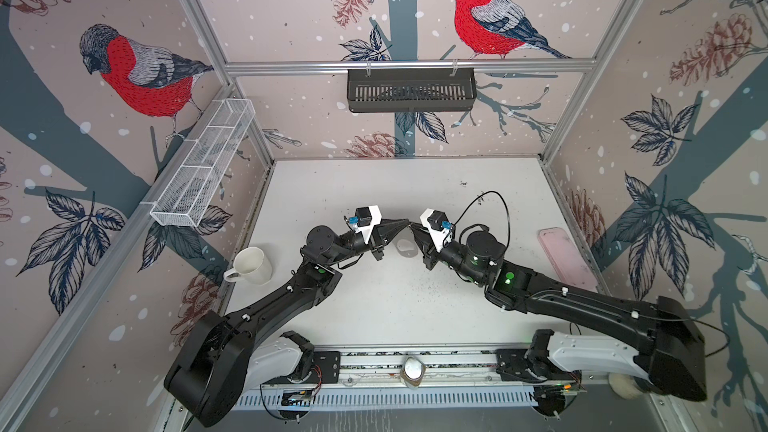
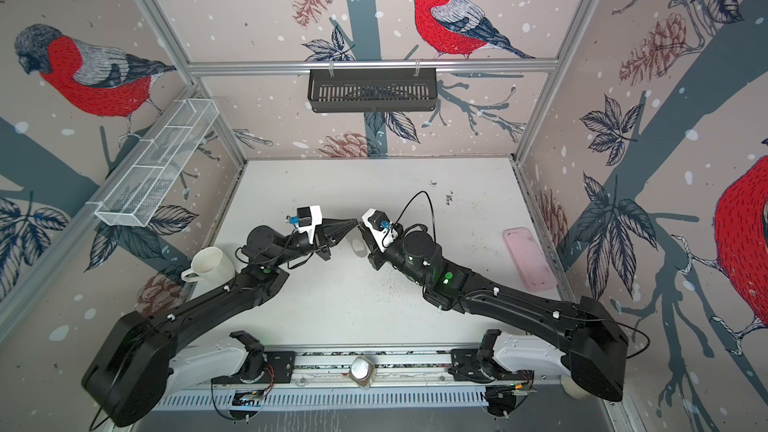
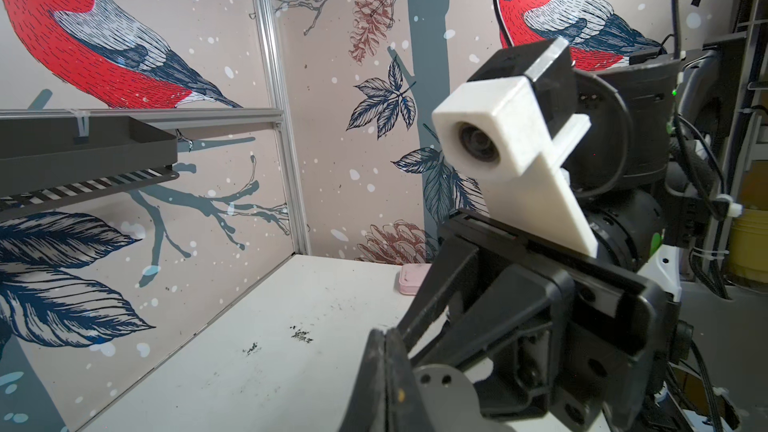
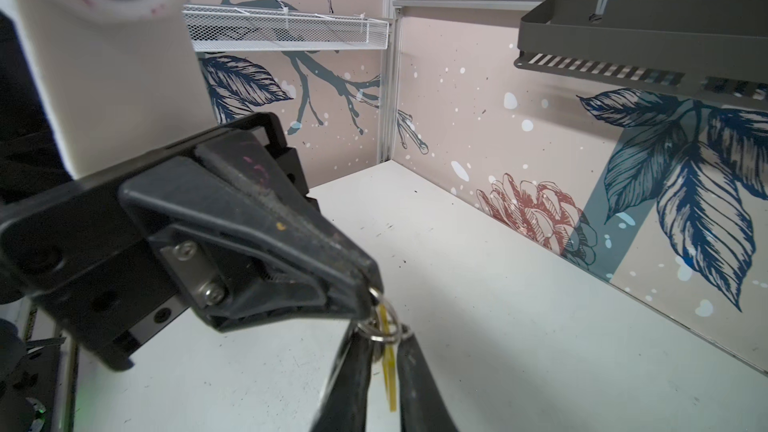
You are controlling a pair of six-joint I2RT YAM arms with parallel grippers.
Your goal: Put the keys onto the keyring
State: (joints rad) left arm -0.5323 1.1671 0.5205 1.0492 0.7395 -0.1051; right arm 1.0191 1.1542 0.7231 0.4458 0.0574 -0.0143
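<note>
The white tabletop is scuffed and flecked with dark crumbs, and walled on three sides by panels printed with bullfinches, pine cones and leaves, framed in aluminium rails.

A dark slotted shelf basket hangs from the back rail; nothing shows inside it. A white wire-mesh basket is fixed to the left wall, and its contents cannot be made out. A white mug stands at the table's left edge; what shows of its inside looks bare. A pink flat case lies by the right wall.

Both arms meet tip to tip above the table's middle. The left gripper is pressed together, and in the right wrist view its tips pinch a small metal ring. The right gripper stands narrowly parted around the keys, whose yellow tag hangs edge-on between its fingers; whether they grip it I cannot tell. The keyring plate is visible in both top views.
</note>
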